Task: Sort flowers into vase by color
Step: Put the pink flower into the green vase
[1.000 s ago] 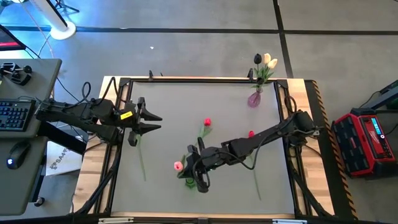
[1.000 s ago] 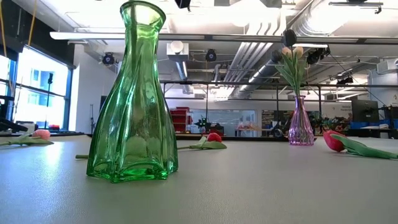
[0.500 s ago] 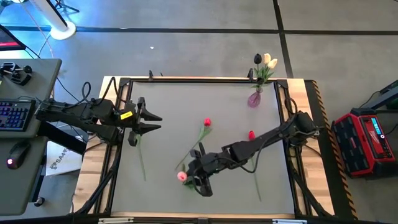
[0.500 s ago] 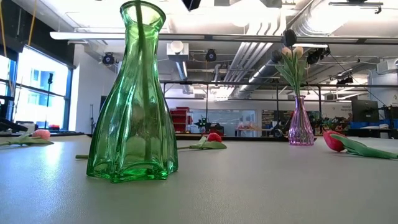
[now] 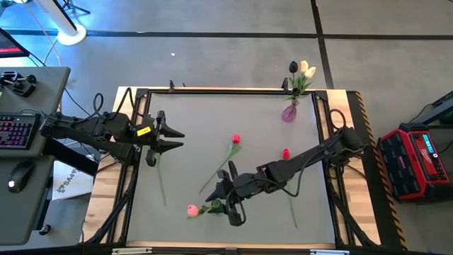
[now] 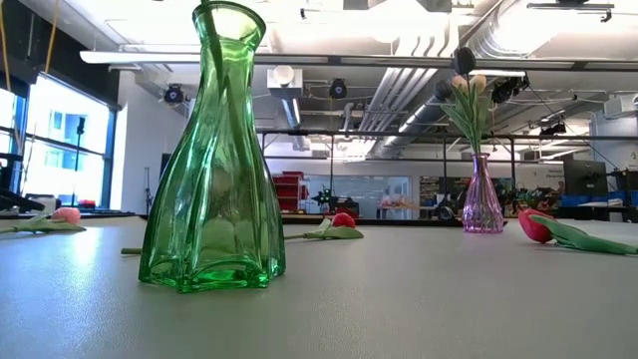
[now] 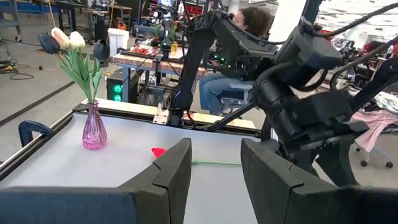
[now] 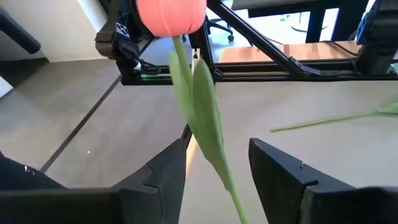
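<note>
A green glass vase stands near the table's front; from above, the green vase sits just under my right gripper. A pink tulip leans out of it toward the left, its stem inside the neck. In the right wrist view the pink tulip and its leaf rise between the open fingers of my right gripper; I see no touch. My left gripper waits open at the left edge. Two red tulips lie flat on the table.
A purple vase with cream and dark tulips stands at the far right corner. Another stem lies near my left gripper, its pink head at the left in the low view. A person sits at a bench beyond the table.
My right gripper has opened and let go of the pink tulip. The stem has dropped into the green vase, and the tulip has tipped over, its head swinging toward the table's near left until it leans on the rim.
</note>
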